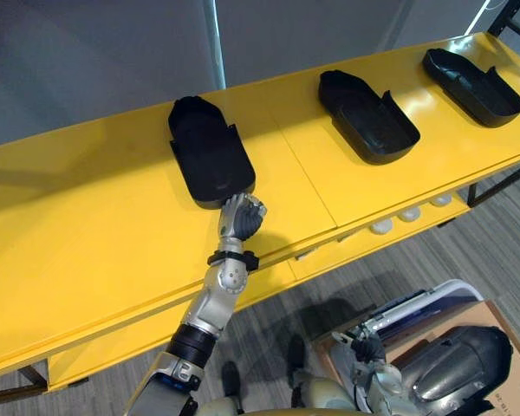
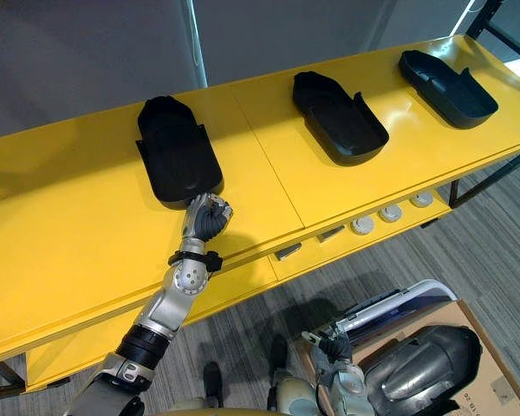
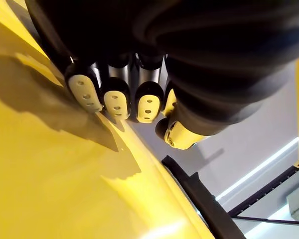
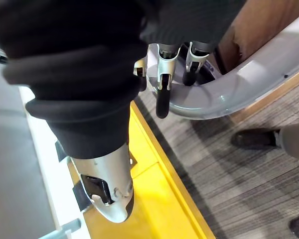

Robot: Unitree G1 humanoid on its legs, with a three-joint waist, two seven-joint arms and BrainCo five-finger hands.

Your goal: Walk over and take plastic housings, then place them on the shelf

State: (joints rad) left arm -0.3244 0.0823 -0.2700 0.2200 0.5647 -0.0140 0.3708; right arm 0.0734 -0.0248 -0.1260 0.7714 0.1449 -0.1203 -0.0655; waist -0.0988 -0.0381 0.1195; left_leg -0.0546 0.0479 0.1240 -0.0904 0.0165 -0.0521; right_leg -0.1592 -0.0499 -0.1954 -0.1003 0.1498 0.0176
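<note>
A: What takes up most of the view?

B: A long yellow shelf [image 1: 87, 225], running from the near left to the far right. Grey carpet [image 1: 468, 251] shows below its front edge.

A: And the housings?

B: Three black plastic housings lie on its top, hollow side up, well apart in a row. There is the left housing [image 1: 210, 156], the middle housing [image 1: 368, 117] and the right housing [image 1: 472, 82] near the far end.

A: Anything off the shelf?

B: Low on the robot's right a cardboard box [image 2: 490, 373] stands on the carpet. A dark grey shell [image 1: 459, 360] sits on or in it, I can't tell which, and a pale grey rim [image 4: 249, 84] lies beside that.

A: Where are the hands?

B: The left hand [image 1: 243, 218] is over the shelf top, right at the near end of the left housing. Its fingers [image 3: 115, 102] are curled into the palm with the thumb tucked beside them, and nothing is inside them. Whether the knuckles touch the housing I can't tell.

A: And the other?

B: The right hand [image 1: 367, 348] hangs low by the box, over the pale grey rim — whether it grips anything I cannot tell.

A: Anything smaller?

B: A few white round pieces [image 1: 381, 227] sit on the lower tier, below the stretch between the middle and right housings.
</note>
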